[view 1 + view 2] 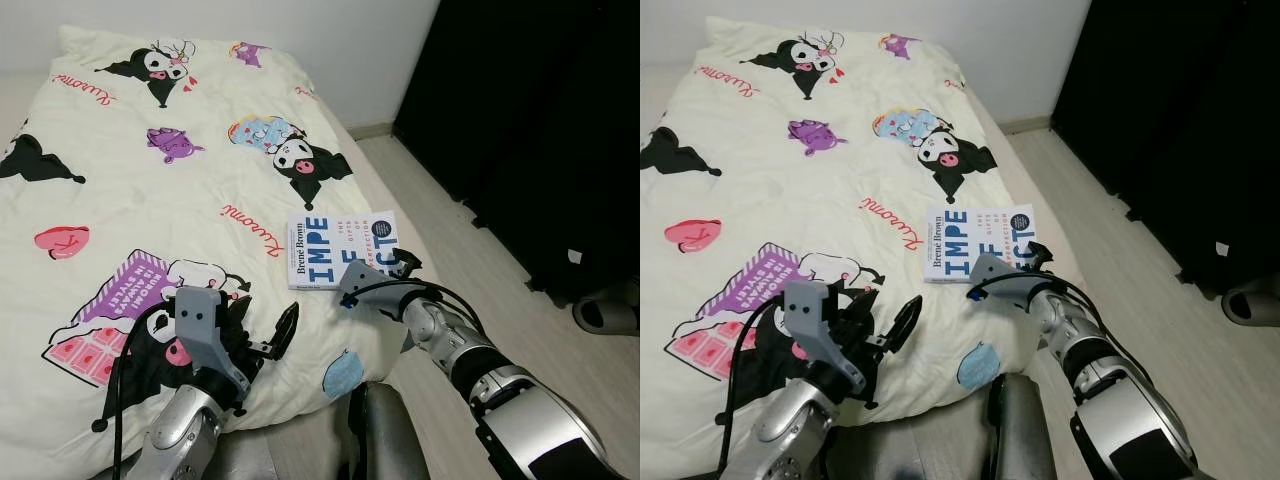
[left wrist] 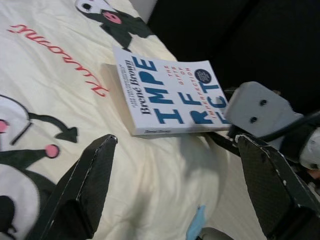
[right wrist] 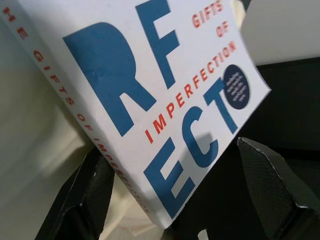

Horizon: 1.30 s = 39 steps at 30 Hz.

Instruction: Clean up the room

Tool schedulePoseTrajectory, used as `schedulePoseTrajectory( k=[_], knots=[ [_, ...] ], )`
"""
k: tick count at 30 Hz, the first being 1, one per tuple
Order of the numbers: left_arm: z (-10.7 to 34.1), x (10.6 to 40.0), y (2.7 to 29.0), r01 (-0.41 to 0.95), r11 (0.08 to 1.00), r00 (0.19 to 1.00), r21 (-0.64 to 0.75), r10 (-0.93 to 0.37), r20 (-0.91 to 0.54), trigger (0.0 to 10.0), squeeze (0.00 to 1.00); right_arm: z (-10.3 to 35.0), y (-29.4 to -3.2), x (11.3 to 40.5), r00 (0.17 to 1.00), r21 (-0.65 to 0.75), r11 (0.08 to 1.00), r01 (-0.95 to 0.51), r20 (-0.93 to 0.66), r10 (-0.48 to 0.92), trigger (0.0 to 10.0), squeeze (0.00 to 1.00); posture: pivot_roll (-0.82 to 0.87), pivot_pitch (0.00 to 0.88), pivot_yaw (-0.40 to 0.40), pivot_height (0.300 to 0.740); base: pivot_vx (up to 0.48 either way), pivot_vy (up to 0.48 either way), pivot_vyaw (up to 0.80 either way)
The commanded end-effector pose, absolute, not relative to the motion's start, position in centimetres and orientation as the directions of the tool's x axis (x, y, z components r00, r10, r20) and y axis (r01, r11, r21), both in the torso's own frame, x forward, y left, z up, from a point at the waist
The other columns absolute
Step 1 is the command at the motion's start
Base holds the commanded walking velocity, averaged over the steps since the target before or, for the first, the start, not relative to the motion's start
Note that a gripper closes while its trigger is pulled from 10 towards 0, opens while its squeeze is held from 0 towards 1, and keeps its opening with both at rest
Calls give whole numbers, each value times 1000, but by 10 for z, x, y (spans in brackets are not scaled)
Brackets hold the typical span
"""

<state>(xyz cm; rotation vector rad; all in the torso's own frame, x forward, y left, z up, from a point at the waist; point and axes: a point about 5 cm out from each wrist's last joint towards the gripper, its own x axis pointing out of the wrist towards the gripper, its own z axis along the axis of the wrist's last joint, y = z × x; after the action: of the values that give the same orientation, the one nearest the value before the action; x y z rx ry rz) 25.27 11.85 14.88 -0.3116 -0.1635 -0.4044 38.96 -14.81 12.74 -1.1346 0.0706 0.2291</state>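
Observation:
A white paperback book (image 1: 328, 250) with big blue letters lies flat on the cartoon-print duvet (image 1: 150, 190), close to the bed's right edge. My right gripper (image 1: 398, 264) is at the book's near right corner and stands open; in the right wrist view one black finger shows on each side of that corner of the book (image 3: 150, 95). My left gripper (image 1: 265, 335) hovers open over the duvet near the bed's front edge, left of the book and apart from it. In the left wrist view the book (image 2: 170, 95) lies beyond the left gripper's spread fingers.
The bed takes up the left and middle of the eye views. Pale wood floor (image 1: 470, 250) runs along its right side. A tall black wardrobe or curtain (image 1: 520, 100) stands at the right, with a grey slipper (image 1: 605, 315) on the floor by it.

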Motion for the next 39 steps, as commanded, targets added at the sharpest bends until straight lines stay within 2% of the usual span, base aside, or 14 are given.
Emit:
schedulePoseTrajectory(
  k=[1, 3, 4, 5, 6, 8, 9, 15, 16, 17, 18, 39],
  knots=[
    [146, 251, 118, 399, 872, 914, -284, -350, 207, 10000, 0, 130, -153, 391, 978, -893, 404, -200, -159, 133, 10000, 0, 31, 343, -161, 524, 0, 0, 0],
    [146, 253, 119, 386, 877, 919, -287, -336, 209, 10000, 0, 131, -152, 391, 979, -892, 407, -195, -150, 140, 10000, 0, 31, 342, -163, 524, 0, 0, 0],
    [146, 253, 120, 377, 880, 922, -288, -327, 210, 10000, 0, 131, -150, 390, 977, -891, 410, -195, -141, 158, 8314, 0, 30, 341, -163, 524, 0, 0, 0],
    [146, 253, 120, 377, 880, 922, -288, -327, 210, 10000, 0, 131, -150, 390, 977, -891, 410, -195, -141, 158, 8314, 0, 30, 341, -163, 524, 0, 0, 0],
    [147, 254, 121, 372, 882, 924, -289, -320, 211, 10000, 0, 132, -148, 390, 976, -891, 411, -194, -135, 170, 7412, 0, 30, 341, -162, 524, 0, 0, 0],
    [147, 254, 121, 372, 882, 924, -289, -320, 211, 10000, 0, 132, -148, 390, 976, -891, 411, -194, -135, 170, 7412, 0, 30, 341, -162, 524, 0, 0, 0],
    [147, 254, 122, 369, 883, 925, -290, -317, 211, 10000, 0, 132, -146, 390, 975, -889, 415, -192, -125, 184, 10000, 0, 28, 341, -164, 524, 0, 0, 0],
    [147, 255, 123, 350, 885, 931, -308, -293, 217, 10000, 0, 131, -138, 387, 967, -884, 426, -194, -98, 236, 10000, 0, 30, 339, -163, 524, 0, 0, 0],
    [148, 255, 123, 348, 883, 932, -316, -289, 221, 10000, 0, 130, -137, 386, 963, -880, 431, -199, -94, 253, 9569, 0, 30, 338, -162, 524, 0, 0, 0],
    [148, 255, 123, 348, 883, 932, -316, -289, 221, 10000, 0, 130, -137, 386, 963, -880, 431, -199, -94, 253, 9569, 0, 30, 338, -162, 524, 0, 0, 0],
    [148, 256, 122, 349, 881, 931, -319, -288, 223, 10000, 0, 130, -135, 386, 960, -876, 436, -206, -93, 265, 0, 0, 30, 337, -161, 524, 0, 0, 0],
    [147, 259, 116, 379, 864, 921, -331, -319, 223, 10000, 0, 129, -136, 385, 956, -873, 442, -206, -84, 280, 0, 0, 23, 298, -151, 524, 0, 0, 0]
  ],
)
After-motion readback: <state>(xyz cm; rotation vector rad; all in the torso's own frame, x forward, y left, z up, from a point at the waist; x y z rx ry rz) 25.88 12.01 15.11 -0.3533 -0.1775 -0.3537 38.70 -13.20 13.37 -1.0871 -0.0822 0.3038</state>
